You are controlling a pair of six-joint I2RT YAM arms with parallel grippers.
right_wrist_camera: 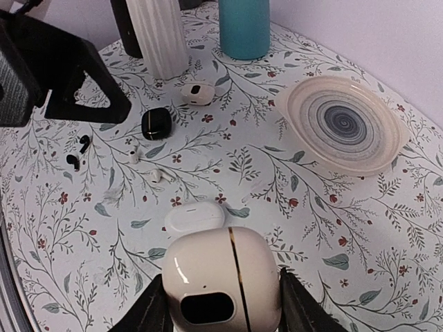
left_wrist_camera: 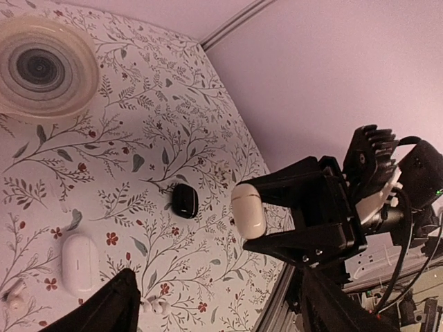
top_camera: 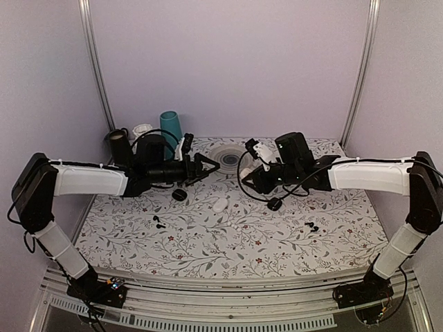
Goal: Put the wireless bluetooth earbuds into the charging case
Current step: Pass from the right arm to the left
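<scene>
The white charging case (right_wrist_camera: 221, 277), lid closed, is clamped by its sides in the right pincer (top_camera: 247, 169), raised above the middle of the flowered counter (top_camera: 208, 249). Its seam runs straight away from that wrist. The left pincer (top_camera: 208, 168) faces it from just left, jaws spread wide and holding nothing. The two small white earbuds (right_wrist_camera: 154, 175) lie on the counter below, just left of a white oval pebble (right_wrist_camera: 195, 218), so the left arm looks nearer to them. A black case (right_wrist_camera: 156, 123) and loose black earbuds (right_wrist_camera: 83, 143) sit further left, and a plate (right_wrist_camera: 346, 124) lies beyond. Nothing covers the white earbuds, but the lid likely needs opening first.
</scene>
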